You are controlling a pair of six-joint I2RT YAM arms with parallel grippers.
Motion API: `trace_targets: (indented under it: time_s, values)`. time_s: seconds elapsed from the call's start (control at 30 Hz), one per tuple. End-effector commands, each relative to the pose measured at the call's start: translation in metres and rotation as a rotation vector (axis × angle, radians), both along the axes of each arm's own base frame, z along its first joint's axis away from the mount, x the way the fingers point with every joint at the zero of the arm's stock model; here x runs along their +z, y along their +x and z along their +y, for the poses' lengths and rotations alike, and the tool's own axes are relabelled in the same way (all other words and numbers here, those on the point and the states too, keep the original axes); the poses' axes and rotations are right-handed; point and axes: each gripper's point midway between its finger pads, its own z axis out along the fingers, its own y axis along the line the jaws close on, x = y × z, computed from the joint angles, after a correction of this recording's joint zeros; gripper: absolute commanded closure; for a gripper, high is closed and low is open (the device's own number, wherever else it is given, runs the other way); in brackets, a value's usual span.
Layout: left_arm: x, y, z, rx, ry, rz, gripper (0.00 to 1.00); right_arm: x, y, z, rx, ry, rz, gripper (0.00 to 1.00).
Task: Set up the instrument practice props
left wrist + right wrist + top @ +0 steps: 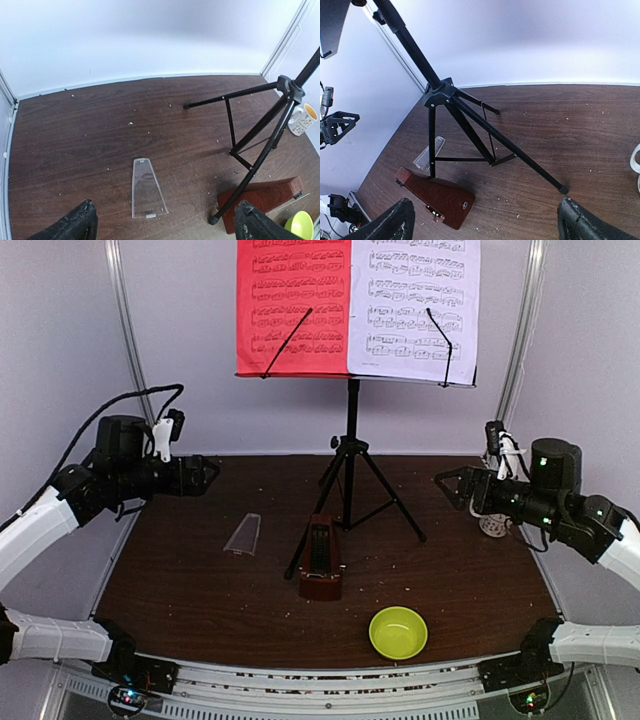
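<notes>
The black music stand (351, 455) stands on its tripod at the table's middle back, with a red sheet (293, 308) and a white sheet (415, 308) on its desk. The brown pyramid metronome (321, 559) stands upright by the stand's front leg; it also shows in the right wrist view (437, 195). Its clear cover (243, 535) lies flat, apart, to the left, and shows in the left wrist view (146, 188). My left gripper (207, 473) is open and empty, raised at the left. My right gripper (445, 481) is open and empty, raised at the right.
A yellow-green bowl (398, 632) sits near the front edge, right of centre. A patterned white mug (303, 119) stands at the right behind my right arm. The tripod legs (485, 131) spread across the middle. White walls close the back and sides.
</notes>
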Motion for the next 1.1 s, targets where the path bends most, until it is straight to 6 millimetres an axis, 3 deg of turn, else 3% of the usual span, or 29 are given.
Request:
trace_targets:
  time_s: [0.0,0.17,0.27,0.47,0.77,1.07]
  values:
    - [0.009,-0.018,-0.006,-0.063,-0.001,0.021,0.02,0.015,-0.014,0.005,0.072,0.061,-0.029,0.0]
    - [0.003,-0.035,-0.011,-0.088,0.003,0.038,0.02,0.002,-0.024,0.007,0.108,0.073,-0.004,0.0]
    - [-0.013,-0.041,-0.007,-0.046,0.021,0.097,0.02,-0.012,-0.03,0.008,0.125,0.082,0.022,0.0]
    - [-0.045,-0.055,-0.018,-0.048,0.071,0.16,0.02,-0.042,-0.037,0.009,0.138,0.111,0.068,0.0]
    - [-0.091,-0.061,-0.027,-0.034,0.033,0.268,0.02,-0.077,-0.039,0.01,0.132,0.114,0.129,0.0]
    - [-0.12,-0.059,-0.026,-0.003,0.064,0.334,0.02,-0.09,-0.036,0.015,0.133,0.141,0.158,0.0]
